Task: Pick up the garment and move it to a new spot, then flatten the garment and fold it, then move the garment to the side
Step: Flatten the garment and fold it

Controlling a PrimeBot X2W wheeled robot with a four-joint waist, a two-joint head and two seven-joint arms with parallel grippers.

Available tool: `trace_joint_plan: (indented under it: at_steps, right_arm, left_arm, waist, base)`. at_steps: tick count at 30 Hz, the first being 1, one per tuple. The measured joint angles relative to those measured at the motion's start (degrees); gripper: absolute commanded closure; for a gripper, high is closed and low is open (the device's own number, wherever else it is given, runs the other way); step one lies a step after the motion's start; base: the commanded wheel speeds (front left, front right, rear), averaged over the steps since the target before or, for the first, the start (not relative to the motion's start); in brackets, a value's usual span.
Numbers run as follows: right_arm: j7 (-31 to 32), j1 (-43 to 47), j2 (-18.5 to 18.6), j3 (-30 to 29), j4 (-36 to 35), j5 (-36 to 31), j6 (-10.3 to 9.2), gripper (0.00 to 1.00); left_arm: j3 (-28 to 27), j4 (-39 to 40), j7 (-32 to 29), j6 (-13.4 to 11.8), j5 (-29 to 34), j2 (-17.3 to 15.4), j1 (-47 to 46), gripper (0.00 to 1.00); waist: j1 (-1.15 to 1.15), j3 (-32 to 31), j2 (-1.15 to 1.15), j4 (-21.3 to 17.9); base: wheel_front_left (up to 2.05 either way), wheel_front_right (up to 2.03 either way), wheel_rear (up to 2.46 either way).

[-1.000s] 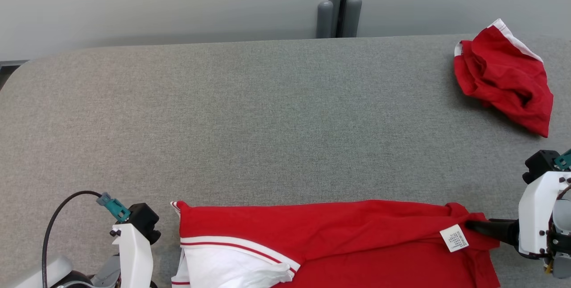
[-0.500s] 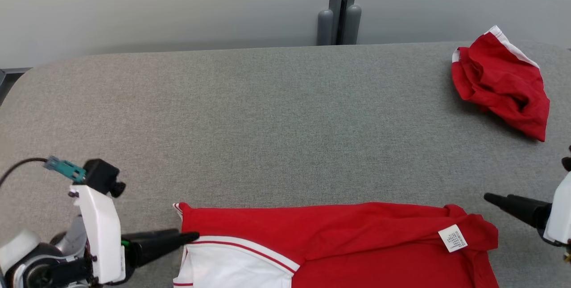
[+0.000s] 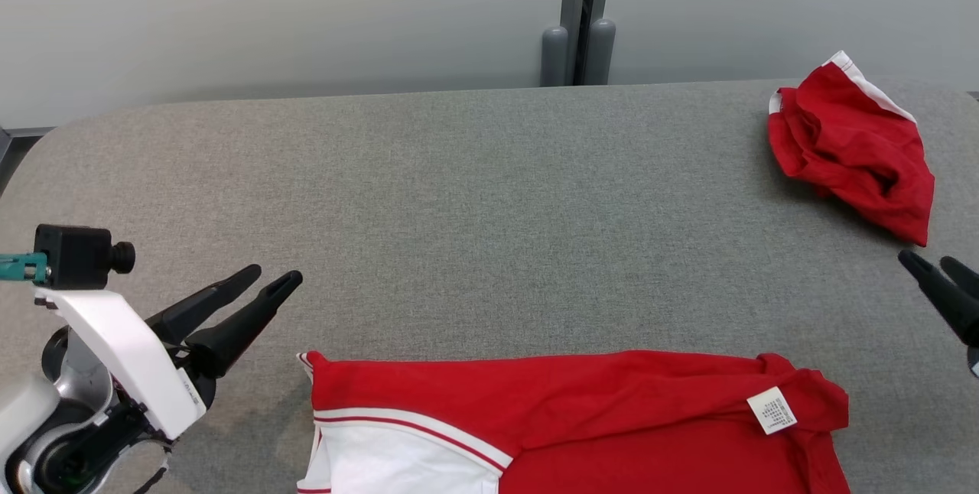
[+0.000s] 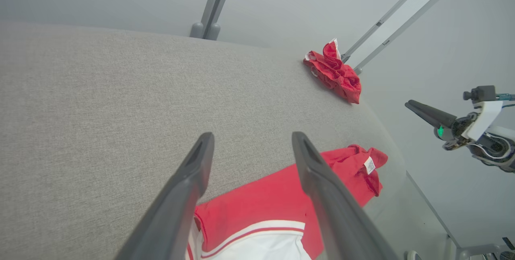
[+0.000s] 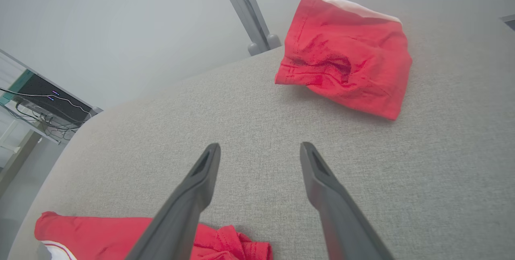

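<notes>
The garment (image 3: 574, 417), red with a white panel and a white label, lies spread along the near edge of the grey table (image 3: 489, 211), untouched. It also appears in the left wrist view (image 4: 273, 199) and the right wrist view (image 5: 120, 232). My left gripper (image 3: 273, 277) hovers open just up and left of its left end, fingers apart (image 4: 252, 136). My right gripper (image 3: 927, 261) hangs open at the right edge, above and right of the label end, with nothing between its fingers (image 5: 259, 145).
A second red garment (image 3: 849, 142) with white trim lies crumpled at the far right corner (image 5: 346, 62). A grey post (image 3: 577, 20) stands behind the table's far edge against the pale wall. A shelf with cables (image 5: 40, 103) stands beyond the table's left end.
The left gripper opened. The left one rose up and away from the left end; the right one drew back to the right. The camera tilted slightly.
</notes>
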State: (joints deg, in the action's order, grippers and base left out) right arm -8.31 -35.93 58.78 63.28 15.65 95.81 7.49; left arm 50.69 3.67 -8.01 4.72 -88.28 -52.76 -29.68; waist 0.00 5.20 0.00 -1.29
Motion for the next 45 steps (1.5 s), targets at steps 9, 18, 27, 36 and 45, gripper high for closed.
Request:
trace_joint_plan:
  at_steps: [9, 18, 27, 36, 45]
  right_arm:
    - [-6.35, 5.19, -8.14, -1.7, 3.8, 0.19, 0.0, 0.0]
    - [-6.43, 12.3, -13.16, -1.07, 7.55, 0.63, 0.0, 0.0]
    - [-5.92, 14.25, -15.85, 1.86, 10.65, -0.35, 0.0, 0.0]
    - [-0.76, 11.48, -18.98, 4.1, 15.26, 0.53, 0.01, 0.0]
    - [3.39, 10.41, -19.59, 4.89, 15.71, 2.6, 0.01, 0.29]
  left_arm:
    - [-1.35, 0.03, 16.47, -7.43, 8.32, 3.89, 5.46, 0.0]
    - [-3.04, -0.53, 22.57, -11.62, 13.26, 10.05, 10.44, 0.0]
    - [-13.35, -2.37, 23.17, -11.88, 17.88, 18.23, 18.86, 0.0]
    - [-15.28, -5.73, 23.16, -9.59, 22.86, 23.25, 19.77, 0.0]
    - [-16.21, -8.96, 23.16, -7.8, 25.21, 25.92, 19.33, 0.0]
  waist:
    - [0.0, -0.65, 0.0, 0.46]
    - [0.0, -1.33, 0.0, 1.8]
    - [0.0, -1.89, 0.0, 1.85]
    - [0.0, -0.05, 0.0, 2.27]
    - [0.0, 0.82, 0.0, 3.1]
  base:
    - [0.0, 0.0, 0.0]
    - [0.0, 0.0, 0.0]
    - [0.0, 0.0, 0.0]
    - [0.0, 0.0, 0.0]
    - [0.0, 0.0, 0.0]
